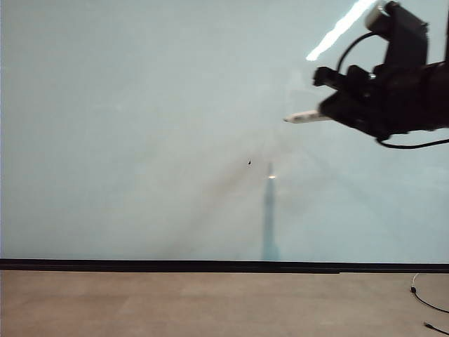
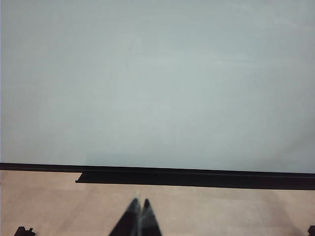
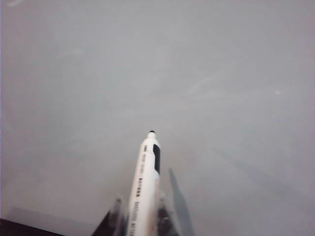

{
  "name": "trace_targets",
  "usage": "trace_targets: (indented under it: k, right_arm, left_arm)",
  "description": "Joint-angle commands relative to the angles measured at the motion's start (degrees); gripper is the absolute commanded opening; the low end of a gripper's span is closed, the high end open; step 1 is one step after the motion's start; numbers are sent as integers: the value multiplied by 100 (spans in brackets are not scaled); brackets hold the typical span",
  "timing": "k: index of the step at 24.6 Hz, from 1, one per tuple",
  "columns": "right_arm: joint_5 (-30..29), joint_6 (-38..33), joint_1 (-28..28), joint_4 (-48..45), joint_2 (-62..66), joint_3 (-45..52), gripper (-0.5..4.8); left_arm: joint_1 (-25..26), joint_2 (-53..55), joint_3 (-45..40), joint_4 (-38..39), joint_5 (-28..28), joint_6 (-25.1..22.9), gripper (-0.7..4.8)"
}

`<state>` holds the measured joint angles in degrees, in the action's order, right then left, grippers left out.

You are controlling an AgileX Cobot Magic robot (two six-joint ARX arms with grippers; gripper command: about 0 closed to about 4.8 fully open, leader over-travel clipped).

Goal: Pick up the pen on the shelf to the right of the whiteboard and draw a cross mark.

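1. Now the right claw [image 1: 330,111] hangs high at the right of the whiteboard [image 1: 140,126], clamped on the pen [image 1: 306,117].
2. Pen's long axis runs roughly level in the exterior view, dark tip leading left; in the right wrist view the tip aims at the board face, apparently just short of touching.
3. No cross mark on the board; only a tiny black speck [image 1: 250,162] lower left of the tip.
4. Left claw [image 2: 139,209] sits low over the counter [image 2: 221,211], tips together, holding nothing, well apart from the pen.
5. Judgement: the right arm is the one placed to draw; the tip must close onto the board.
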<state>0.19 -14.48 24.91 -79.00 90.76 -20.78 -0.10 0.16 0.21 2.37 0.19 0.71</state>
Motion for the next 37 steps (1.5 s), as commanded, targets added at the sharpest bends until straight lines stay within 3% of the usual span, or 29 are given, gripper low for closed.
trace_targets:
  k: [1,11,21,37]
  right_arm:
    - [-173,-55,31,-203,256,-225,-5]
    - [-278,98,229,-210,745,-809,-5]
    - [-35,-638,229,-203,761,-944,-5]
    - [446,-675,229,-184,761,-946,-5]
  left_arm:
    - [0,2,17,-72,-2,-26,-5]
    - [-2,2,17,-72,2,-26,-4]
    - [-2,2,17,-72,0,-26,-4]
    - [-2,2,17,-72,2,-26,-5]
